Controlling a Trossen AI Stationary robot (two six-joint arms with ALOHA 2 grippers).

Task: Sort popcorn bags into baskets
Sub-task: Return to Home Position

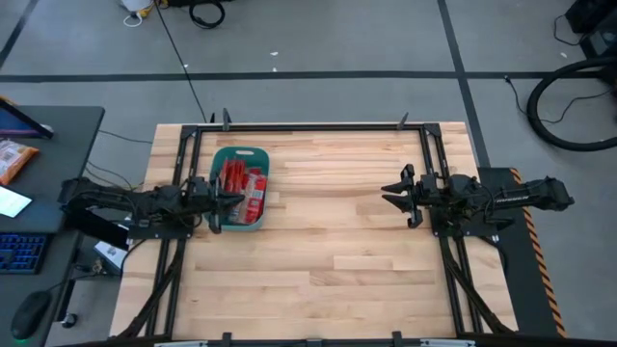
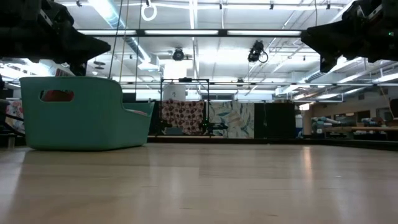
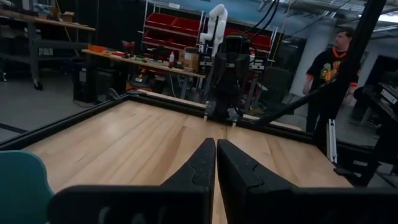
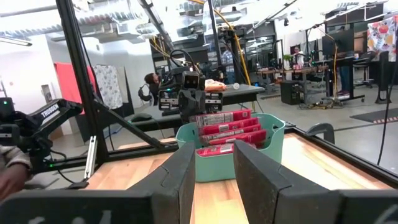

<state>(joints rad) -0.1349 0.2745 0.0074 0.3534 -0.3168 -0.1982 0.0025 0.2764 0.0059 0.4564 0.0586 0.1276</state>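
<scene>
Where flat packets [image 1: 241, 188] lie, rounded plastic tub [image 1: 239, 151]

A robotics lab: red parts shelving [image 3: 180, 25], workbenches [image 3: 137, 62], ceiling strip lights [image 2: 205, 32].

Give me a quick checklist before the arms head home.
1. Bags all in basket, none on table: ok.
2. Left gripper shut and empty: ok.
3. Right gripper open and empty, at the table's right side: ok.
4. Left gripper clear of basket rim: cannot tell; it hangs over the rim on its own arm's side.
5. Basket upright: ok.
</scene>
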